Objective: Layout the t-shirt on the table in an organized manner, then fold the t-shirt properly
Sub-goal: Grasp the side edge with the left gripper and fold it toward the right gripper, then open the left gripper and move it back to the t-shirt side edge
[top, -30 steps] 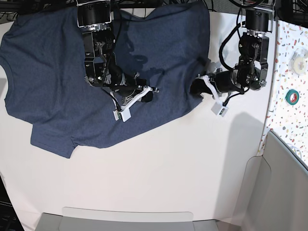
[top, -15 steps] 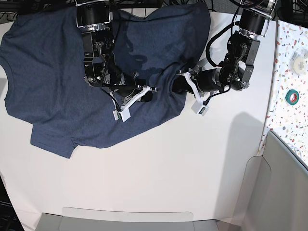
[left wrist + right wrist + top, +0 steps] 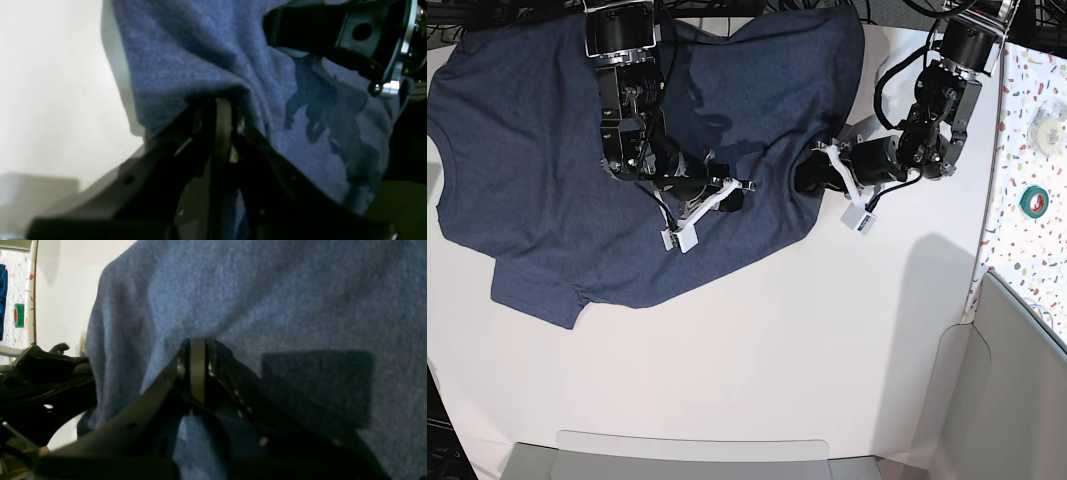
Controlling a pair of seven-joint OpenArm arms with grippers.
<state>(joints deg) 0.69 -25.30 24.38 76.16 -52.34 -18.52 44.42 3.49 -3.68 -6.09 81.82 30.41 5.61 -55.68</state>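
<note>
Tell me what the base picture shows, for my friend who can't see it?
A dark blue t-shirt lies spread but crooked on a white table, seen from above. Two black robot arms reach over it: the right claw hovers, closed, above the middle of the cloth, and the left claw sits at the shirt's edge. A speckled surface beside the table holds a green tape roll.

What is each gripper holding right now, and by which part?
Only the left gripper pinches the t-shirt, at its bunched edge nearest that arm; the right gripper holds nothing.

t-shirt (image 3: 557, 160) top edge cropped; left tool (image 3: 222, 110) tips under fabric
</note>
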